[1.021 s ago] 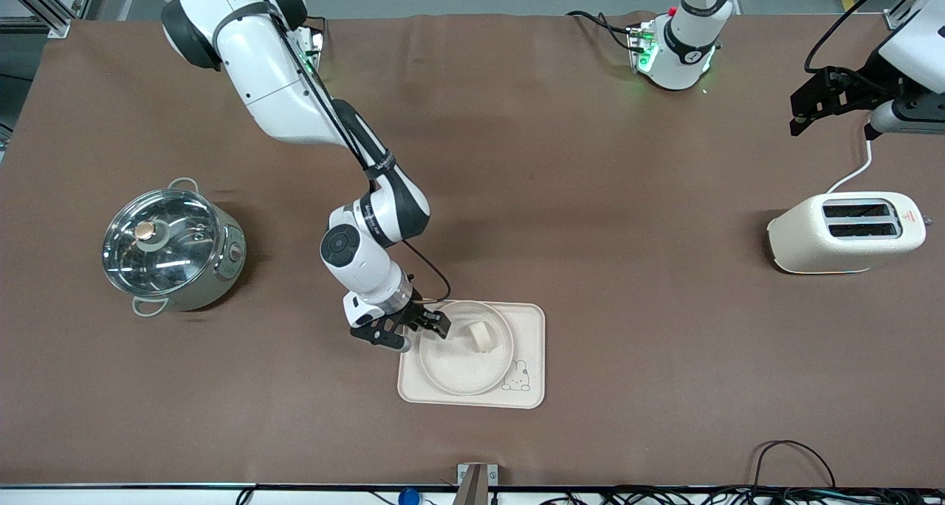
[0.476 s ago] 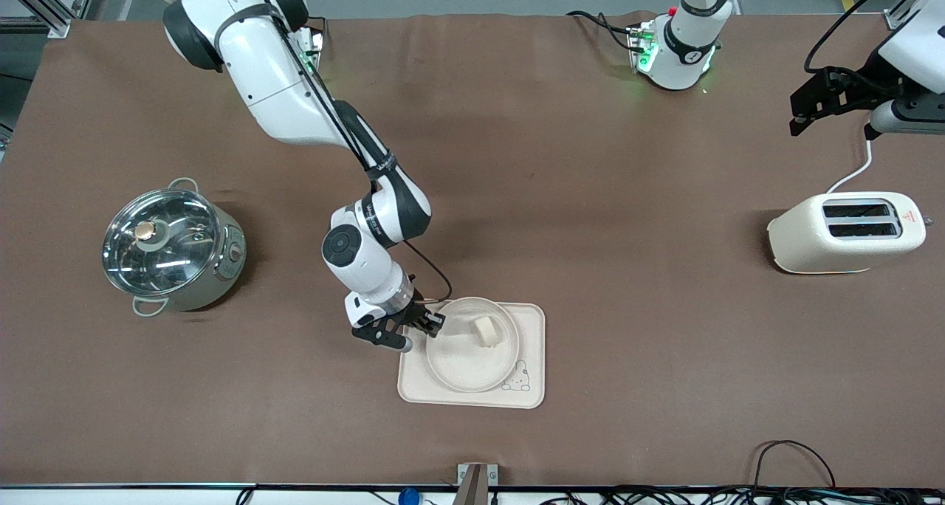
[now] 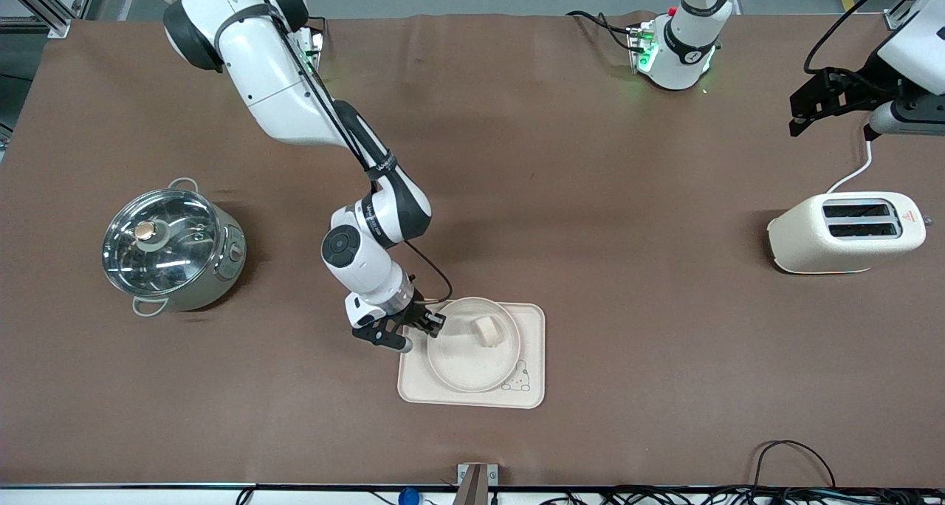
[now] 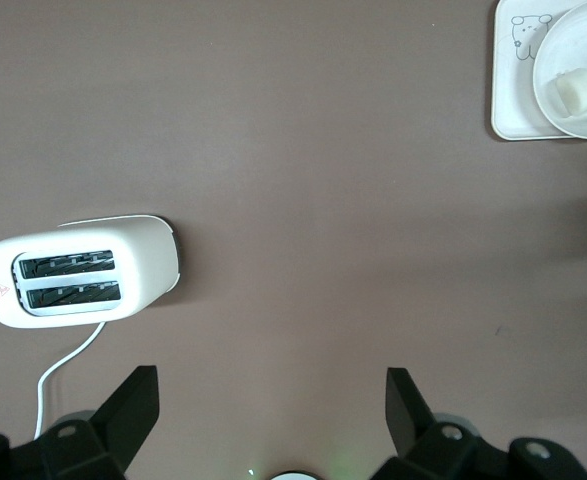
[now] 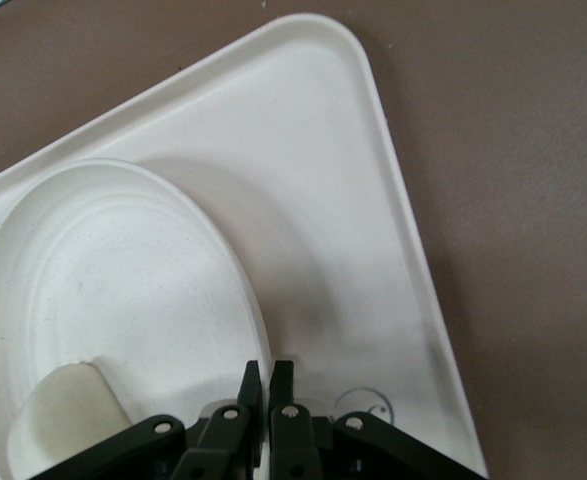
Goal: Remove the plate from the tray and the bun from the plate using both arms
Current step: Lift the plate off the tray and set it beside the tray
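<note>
Two arms are in play, and only one is busy. Right pincer (image 3: 427, 325) is clamped tight on the rim of the plate (image 3: 461, 357), at the edge toward the right arm's end of the surface (image 3: 561, 195); the right wrist view shows its fingers (image 5: 273, 385) pinched together on that rim. Plate sits over the tray (image 3: 533, 357), seemingly tipped up on the gripped side, with the bun (image 3: 487, 331) riding inside it. Rabbit drawing (image 3: 519, 378) peeks out beside the plate. Left pincer (image 3: 812, 110) waits up high over the surface near the toaster (image 3: 845, 232), fingers spread wide apart, holding nothing. Lidded pot (image 3: 171, 248) stands toward the right arm's end.
</note>
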{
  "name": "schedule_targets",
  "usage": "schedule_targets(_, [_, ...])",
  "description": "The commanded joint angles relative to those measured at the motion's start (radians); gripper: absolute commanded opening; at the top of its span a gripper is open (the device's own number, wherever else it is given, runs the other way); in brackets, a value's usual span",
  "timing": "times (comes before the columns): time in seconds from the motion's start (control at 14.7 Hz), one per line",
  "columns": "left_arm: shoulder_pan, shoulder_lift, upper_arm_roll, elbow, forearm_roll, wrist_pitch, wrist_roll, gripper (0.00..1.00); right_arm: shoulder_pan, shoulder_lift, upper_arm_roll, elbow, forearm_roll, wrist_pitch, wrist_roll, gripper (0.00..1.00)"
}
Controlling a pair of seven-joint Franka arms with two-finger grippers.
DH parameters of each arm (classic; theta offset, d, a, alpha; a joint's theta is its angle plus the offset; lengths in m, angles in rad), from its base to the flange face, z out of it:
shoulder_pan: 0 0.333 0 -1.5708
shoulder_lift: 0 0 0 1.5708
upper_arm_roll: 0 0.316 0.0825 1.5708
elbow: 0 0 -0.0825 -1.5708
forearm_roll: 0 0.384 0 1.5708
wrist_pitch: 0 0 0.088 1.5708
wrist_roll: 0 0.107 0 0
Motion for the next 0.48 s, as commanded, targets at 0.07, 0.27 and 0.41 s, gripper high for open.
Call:
schedule_targets(0.07, [-0.002,0.007,-0.001,0.019,-0.01,-0.019,0.013,1.0,-0.088,-0.017,0.111,0.004,0.085,0.014,-0.037,0.0])
schedule_targets(0.27, [-0.003,0.007,-0.001,0.017,-0.01,-0.019,0.009,1.0,-0.235,-0.031,0.281,-0.044,0.087,0.027,-0.144,0.0])
schedule_targets(0.41, [-0.003,0.007,-0.001,0.016,-0.011,-0.019,0.009,1.0,-0.234,-0.041,0.297,-0.081,0.087,0.064,-0.149,0.0])
